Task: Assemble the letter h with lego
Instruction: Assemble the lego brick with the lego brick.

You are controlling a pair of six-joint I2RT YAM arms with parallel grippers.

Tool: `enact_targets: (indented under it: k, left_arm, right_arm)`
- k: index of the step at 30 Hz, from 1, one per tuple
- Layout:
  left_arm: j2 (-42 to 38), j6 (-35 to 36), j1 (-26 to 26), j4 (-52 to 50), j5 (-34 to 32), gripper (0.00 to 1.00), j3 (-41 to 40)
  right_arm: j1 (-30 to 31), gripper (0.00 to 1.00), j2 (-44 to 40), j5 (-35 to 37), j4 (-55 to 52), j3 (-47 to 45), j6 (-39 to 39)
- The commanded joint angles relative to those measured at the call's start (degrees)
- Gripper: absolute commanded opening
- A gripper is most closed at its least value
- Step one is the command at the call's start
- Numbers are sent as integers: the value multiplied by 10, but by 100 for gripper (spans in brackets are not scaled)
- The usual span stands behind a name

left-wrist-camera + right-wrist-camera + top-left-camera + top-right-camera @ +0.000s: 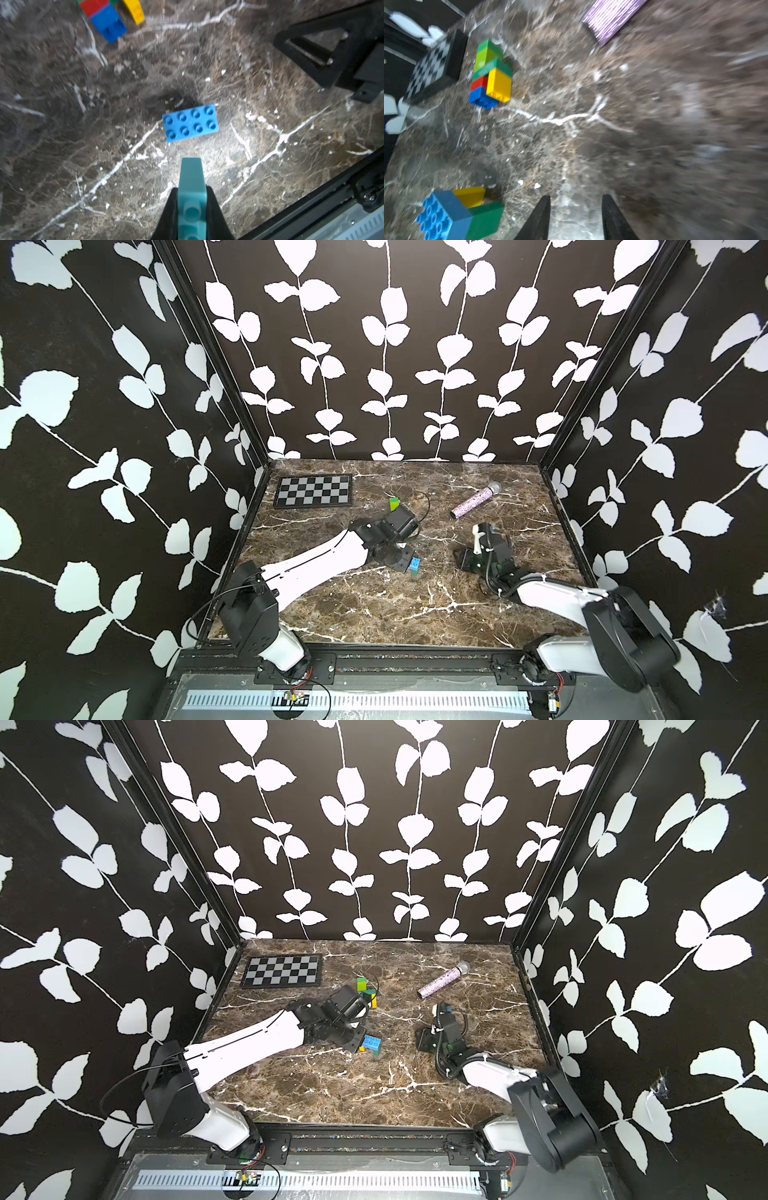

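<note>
Lego in hand: a light blue brick [190,172], pinched between the closed fingers of the left gripper [191,191], near the blue brick [190,123] but apart from it.
Small stack: that blue brick, studs up, sits on a green piece [486,218] with a yellow piece [470,196] beside it (mid-table).
Further back: the bigger stack [491,74] of green, lime, yellow, red and blue lies nearer the chequered board [313,490].
Other arm: the right gripper [576,199] has its jaws parted with nothing between them, low over the marble table [395,614].
Beyond: the purple microphone [476,500] lies toward the back wall.

You get sharp, evenly lit top views, walls bowing at the edges. Right wrist view smears badly across the surface [695,124]; left wrist view is softer, with a white glare patch.
</note>
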Motion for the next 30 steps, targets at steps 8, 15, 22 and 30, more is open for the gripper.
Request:
enact_targets:
  k: [8,15,22,30]
  left_arm:
    - [42,-18,-3,-19,-12,0,37]
    - [92,-45,-3,-52,-62,0,83]
    - [127,-52,-3,-58,-64,0,103]
    - [133,-63,2,-54,-71,0,101]
  right_arm:
    - [49,41,112,-131,22,84,-31]
    - [60,41,154,-154,3,111,-33]
    - [60,42,174,-168,-4,123,-30]
    - [62,43,178,-169,-8,127,-30]
